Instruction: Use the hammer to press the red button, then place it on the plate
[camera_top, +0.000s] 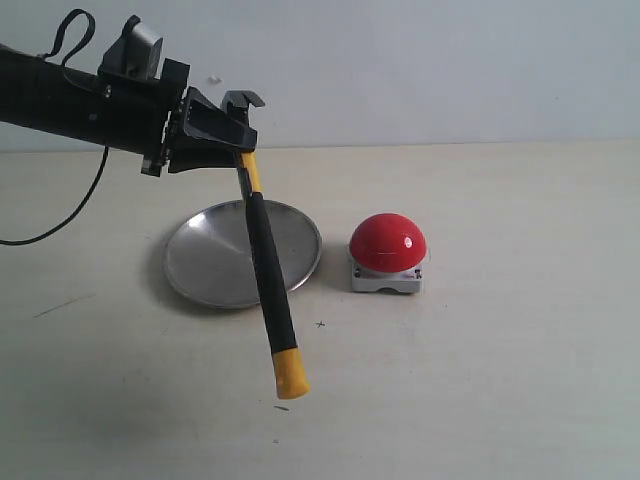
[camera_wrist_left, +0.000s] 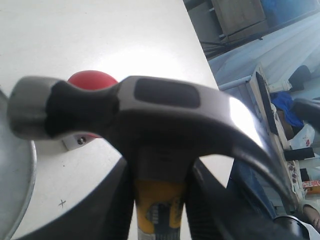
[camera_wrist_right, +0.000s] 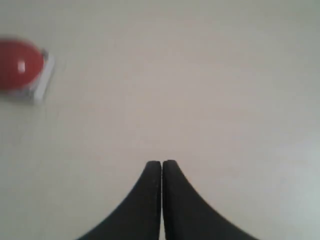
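Hammer (camera_top: 266, 272) hangs handle-down, gripped near its head by left claw (camera_top: 243, 150).

Clamped in the left jaws just under its head: hammer (camera_top: 268, 270), handle hanging down from them at a slant, tip lowest. Below those jaws, flat on the surface (camera_top: 500, 400), behind the handle: plate (camera_top: 215, 260). Lower and to the right of the jaws, just beside the plate, not touching: button (camera_top: 388, 245). Well apart from the right jaws, off to one side: the same button.
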